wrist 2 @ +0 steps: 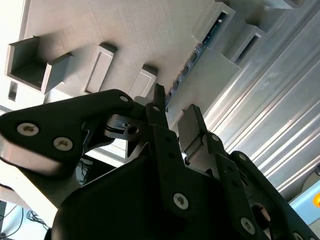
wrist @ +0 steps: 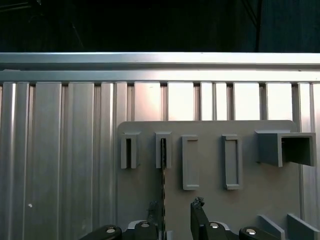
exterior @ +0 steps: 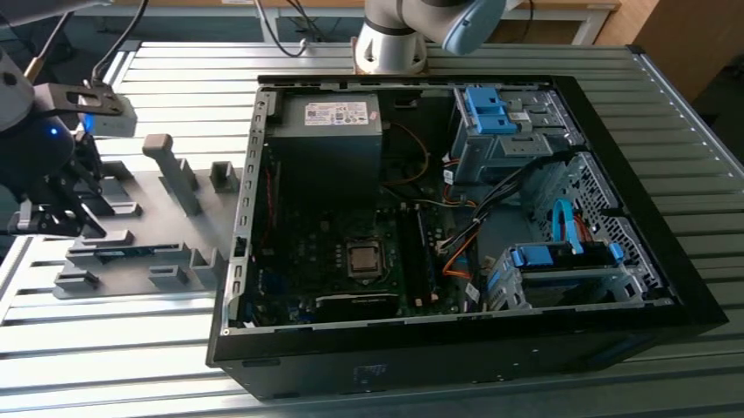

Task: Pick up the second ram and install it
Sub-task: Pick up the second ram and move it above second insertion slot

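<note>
One second ram stands on edge in the grey holder plate, slotted into one of four small blocks in a row. The single gripper is open, with its two fingers straddling one end of the strip and gripping nothing.

second ram: one end hidden behind fingers | arm: cut off, exterior view

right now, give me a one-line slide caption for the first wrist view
Open claw poised at the second ram, standing on edge in a slot of the grey holder plate.
</note>
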You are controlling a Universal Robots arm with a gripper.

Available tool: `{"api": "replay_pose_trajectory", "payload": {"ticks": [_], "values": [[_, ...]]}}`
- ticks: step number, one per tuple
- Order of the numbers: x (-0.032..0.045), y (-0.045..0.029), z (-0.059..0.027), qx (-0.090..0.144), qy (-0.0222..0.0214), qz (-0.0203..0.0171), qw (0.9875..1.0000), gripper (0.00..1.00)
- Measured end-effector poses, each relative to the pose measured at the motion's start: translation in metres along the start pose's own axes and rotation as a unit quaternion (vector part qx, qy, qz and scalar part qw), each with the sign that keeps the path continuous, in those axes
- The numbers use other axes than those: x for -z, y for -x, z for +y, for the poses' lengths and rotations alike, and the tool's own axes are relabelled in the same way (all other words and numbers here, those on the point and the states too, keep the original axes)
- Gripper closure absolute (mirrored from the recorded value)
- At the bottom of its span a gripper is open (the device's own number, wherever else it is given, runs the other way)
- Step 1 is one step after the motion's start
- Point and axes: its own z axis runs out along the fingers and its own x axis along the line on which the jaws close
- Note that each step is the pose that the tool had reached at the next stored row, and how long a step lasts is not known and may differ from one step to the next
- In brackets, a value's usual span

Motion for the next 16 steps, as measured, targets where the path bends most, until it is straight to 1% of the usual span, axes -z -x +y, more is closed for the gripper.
{"api": "replay_pose_trajectory", "payload": {"ticks": [5, 10, 16], "values": [[-0.0080, -0.0004, -0.0002, -0.006, -0.0003, -0.0001, 1.0000, 0.62], [-0.0128, -0.0006, -0.0002, -0.008, -0.0004, -0.0002, 1.0000, 0.62], [-0.0206, -0.0015, -0.0004, -0.008, -0.0004, -0.0003, 1.0000, 0.62]]}}
